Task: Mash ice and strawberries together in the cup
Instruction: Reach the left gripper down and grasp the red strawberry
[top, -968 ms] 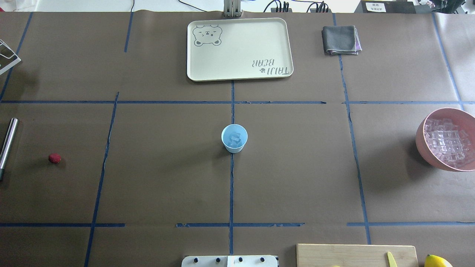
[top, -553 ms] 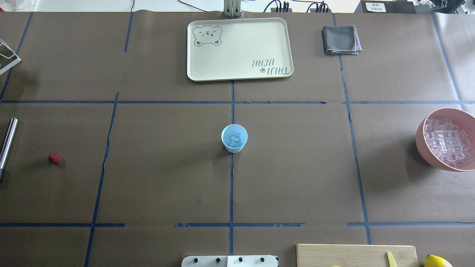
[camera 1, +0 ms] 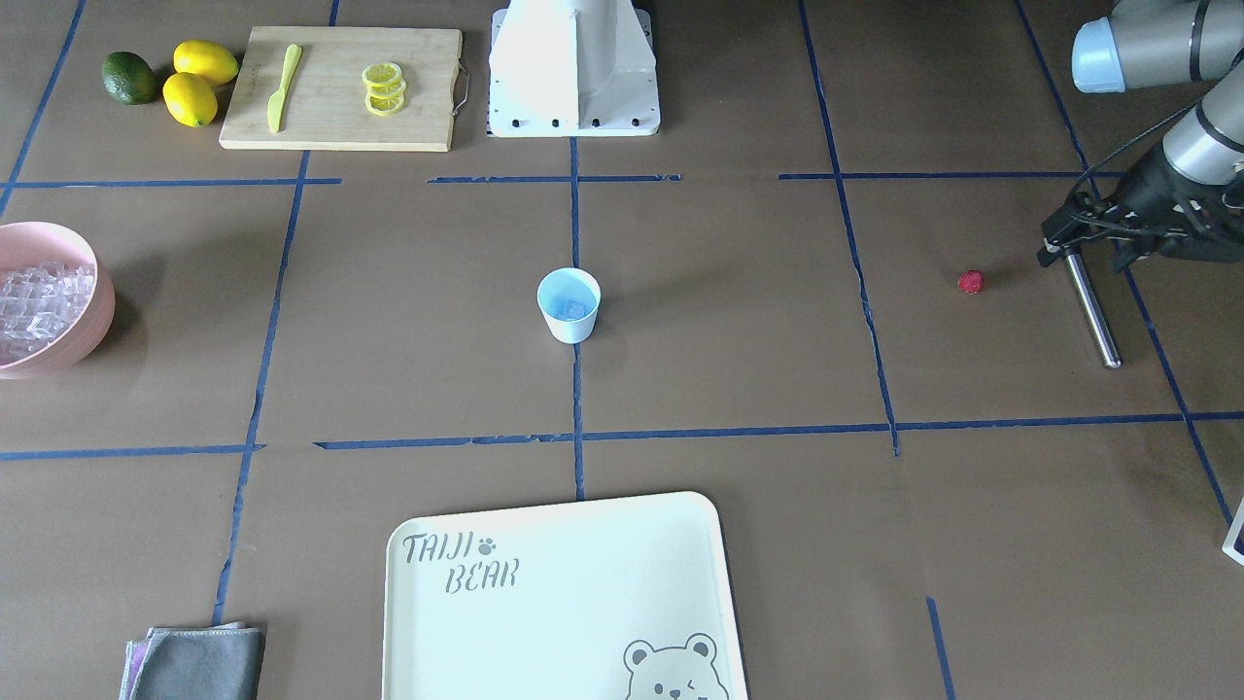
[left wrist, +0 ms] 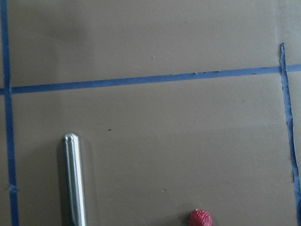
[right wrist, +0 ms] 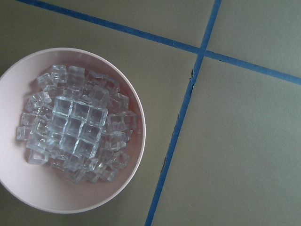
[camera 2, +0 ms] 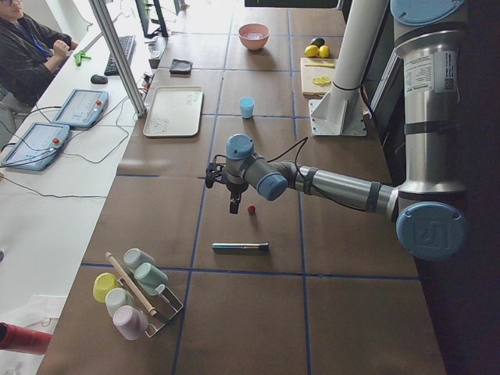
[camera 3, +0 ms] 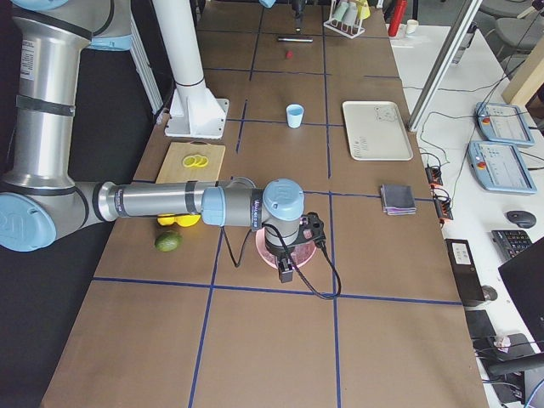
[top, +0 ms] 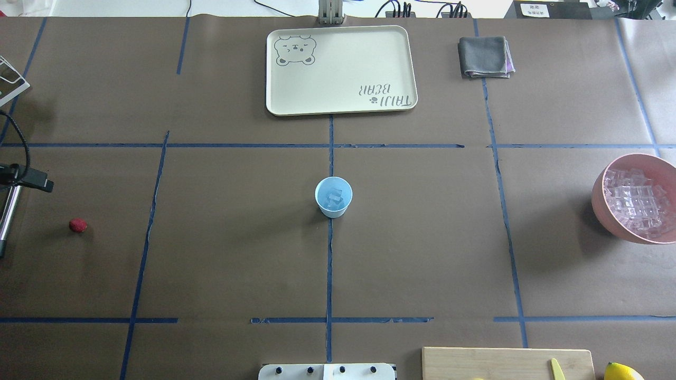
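- The left claw (camera 1: pixel 1081 248) has just come in at the table's left edge, over the metal rod (camera 1: pixel 1090 306).
- Open or closed, I cannot tell; it looks empty.
- The strawberry (camera 1: pixel 970 282) lies on the table near the rod, well apart from the cup (camera 1: pixel 569 304), which holds ice (top: pixel 334 196).
- The right claw (camera 3: pixel 286 270) hangs over the pink bowl (top: pixel 599 195); its state is unclear.
- A pickup is probably starting.

The brown table (top: pixel 237 253) carries cup (top: pixel 334 212), strawberry (top: pixel 77 225), metal rod (top: pixel 7 216), tray (top: pixel 338 79), pink bowl (top: pixel 602 203), cloth (top: pixel 483 56) — and cutting board (top: pixel 491 364).
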Available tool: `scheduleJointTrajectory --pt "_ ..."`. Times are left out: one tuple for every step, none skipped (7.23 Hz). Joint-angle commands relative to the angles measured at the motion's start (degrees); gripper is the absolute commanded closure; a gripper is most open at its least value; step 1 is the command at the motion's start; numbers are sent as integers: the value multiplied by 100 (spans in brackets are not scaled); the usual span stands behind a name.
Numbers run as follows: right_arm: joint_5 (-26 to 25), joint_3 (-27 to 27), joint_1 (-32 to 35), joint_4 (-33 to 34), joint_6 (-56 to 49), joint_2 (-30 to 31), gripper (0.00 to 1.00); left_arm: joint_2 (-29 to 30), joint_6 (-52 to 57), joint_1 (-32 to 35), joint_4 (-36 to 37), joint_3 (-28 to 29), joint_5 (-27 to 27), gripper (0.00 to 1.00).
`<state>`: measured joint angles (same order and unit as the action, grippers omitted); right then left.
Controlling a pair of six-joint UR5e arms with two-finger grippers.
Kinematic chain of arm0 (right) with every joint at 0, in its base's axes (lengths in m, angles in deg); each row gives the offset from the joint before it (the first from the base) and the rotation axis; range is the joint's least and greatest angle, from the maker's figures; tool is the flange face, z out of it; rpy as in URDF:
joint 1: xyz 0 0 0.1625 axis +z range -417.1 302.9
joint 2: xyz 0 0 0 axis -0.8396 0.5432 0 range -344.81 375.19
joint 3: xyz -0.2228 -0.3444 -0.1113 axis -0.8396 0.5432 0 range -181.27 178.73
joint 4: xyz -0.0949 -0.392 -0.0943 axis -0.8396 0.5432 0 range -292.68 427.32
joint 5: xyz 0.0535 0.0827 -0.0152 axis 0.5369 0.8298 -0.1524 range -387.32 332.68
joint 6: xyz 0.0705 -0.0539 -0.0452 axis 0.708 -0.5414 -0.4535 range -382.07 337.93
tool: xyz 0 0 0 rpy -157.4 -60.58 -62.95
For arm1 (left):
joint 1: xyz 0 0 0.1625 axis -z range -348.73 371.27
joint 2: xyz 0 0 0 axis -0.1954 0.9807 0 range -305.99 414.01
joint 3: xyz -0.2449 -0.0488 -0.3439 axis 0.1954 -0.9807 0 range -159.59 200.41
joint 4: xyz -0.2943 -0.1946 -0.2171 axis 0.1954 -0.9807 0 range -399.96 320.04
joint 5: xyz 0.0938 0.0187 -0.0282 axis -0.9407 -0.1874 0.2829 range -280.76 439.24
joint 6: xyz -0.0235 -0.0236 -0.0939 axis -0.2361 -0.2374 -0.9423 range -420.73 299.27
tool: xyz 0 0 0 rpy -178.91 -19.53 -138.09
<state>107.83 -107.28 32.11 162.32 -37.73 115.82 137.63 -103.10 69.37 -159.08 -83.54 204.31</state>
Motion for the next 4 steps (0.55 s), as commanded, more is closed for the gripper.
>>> scheduleJointTrajectory --pt "55 -25 9 1 71 -9 1 66 -454 -561 -348 200 -447 0" --pt "64 -25 9 1 80 0 1 84 -474 -668 -367 261 -509 0" --pt "64 -25 9 1 80 -9 1 162 -482 -765 -367 357 -510 0" --pt "64 -51 9 1 89 -9 1 181 -474 -861 -367 393 -510 0"
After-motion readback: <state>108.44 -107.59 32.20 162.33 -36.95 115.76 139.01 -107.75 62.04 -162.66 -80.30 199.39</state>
